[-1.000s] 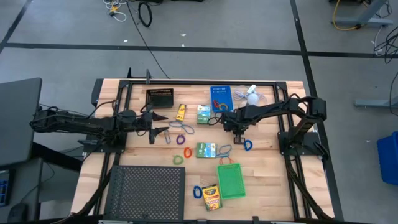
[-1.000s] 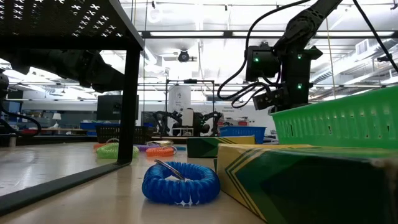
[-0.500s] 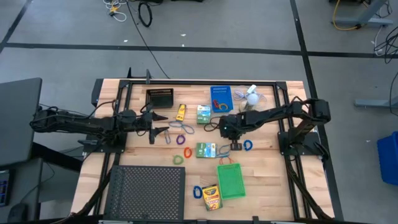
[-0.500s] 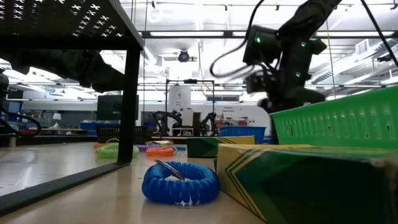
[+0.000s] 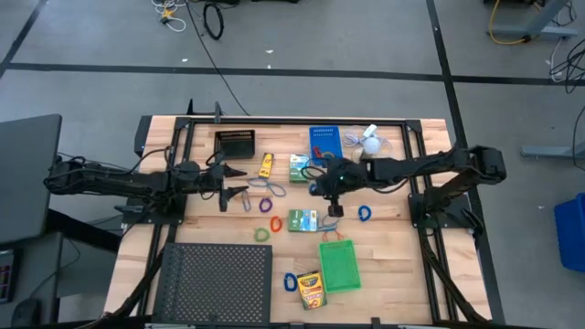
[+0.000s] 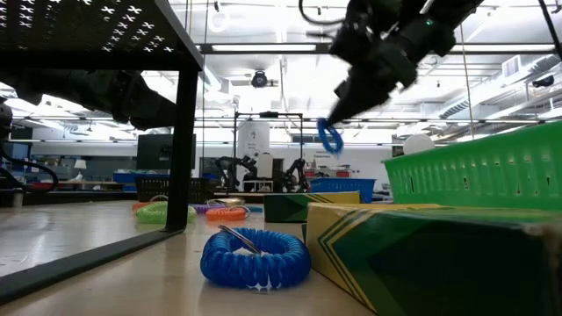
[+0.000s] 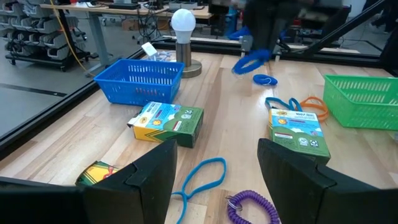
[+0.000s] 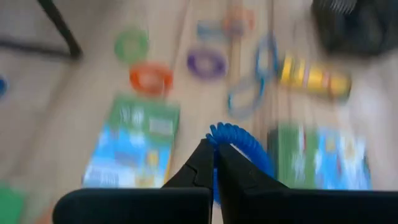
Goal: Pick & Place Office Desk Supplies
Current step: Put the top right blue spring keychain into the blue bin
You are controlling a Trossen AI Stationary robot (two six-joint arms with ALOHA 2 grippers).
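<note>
Right gripper (image 5: 335, 211) is clamped on a blue coiled loop (image 8: 239, 140) and has swung it mid-table toward the green-white boxes (image 5: 303, 220), lifted clear. Pick done; placement remains. My left gripper (image 5: 239, 183) waits, fingers apart, left of centre.

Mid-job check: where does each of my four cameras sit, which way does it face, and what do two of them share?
High: overhead, looking down; both arms on the table.
Low: table height, right gripper overhead, lifting a blue coil loop.
Left wrist: past open left gripper toward blue bin.
Right wrist: down past shut fingers.
Shared: that loop.
</note>
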